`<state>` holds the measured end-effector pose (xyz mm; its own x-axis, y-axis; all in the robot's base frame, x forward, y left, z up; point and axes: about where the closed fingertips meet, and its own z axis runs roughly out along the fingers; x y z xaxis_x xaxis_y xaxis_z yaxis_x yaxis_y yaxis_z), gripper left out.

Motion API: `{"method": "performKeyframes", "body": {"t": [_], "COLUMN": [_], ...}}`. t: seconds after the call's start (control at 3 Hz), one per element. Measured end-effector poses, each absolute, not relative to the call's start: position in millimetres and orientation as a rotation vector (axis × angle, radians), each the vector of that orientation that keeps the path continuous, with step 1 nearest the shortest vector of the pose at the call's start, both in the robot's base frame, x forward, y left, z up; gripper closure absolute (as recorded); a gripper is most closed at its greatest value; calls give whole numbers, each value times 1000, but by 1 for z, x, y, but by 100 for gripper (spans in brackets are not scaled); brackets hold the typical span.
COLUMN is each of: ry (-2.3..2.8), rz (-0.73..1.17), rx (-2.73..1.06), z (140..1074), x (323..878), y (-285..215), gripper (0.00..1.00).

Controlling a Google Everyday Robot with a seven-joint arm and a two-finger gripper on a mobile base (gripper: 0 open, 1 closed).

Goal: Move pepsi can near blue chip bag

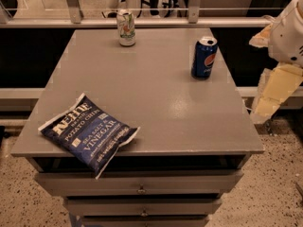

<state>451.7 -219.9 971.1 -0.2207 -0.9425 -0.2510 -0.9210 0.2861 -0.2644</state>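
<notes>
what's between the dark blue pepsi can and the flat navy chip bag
Nothing visible: bare grey tabletop between dark blue pepsi can and flat navy chip bag. White-and-green can stands far back. Gripper is beyond the table's right edge.

The wide middle of the table lies open between the pepsi can near the right edge and the blue chip bag, which overhangs the front left corner. A white and green can stands at the back edge, well apart from both. A rail runs just behind the table. The gripper hangs off the table's right side, with nothing between it and the pepsi can.
</notes>
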Motion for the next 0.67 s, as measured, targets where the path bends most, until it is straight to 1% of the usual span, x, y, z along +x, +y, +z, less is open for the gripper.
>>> {"method": "performKeyframes", "body": {"t": [0.33, 0.67], "ry": [2167, 2108], "rz": [-25, -1], "rx": [-1623, -1523], "z": [950, 927], "x": [480, 531], "y": [-224, -226], "gripper": [0, 0]}}
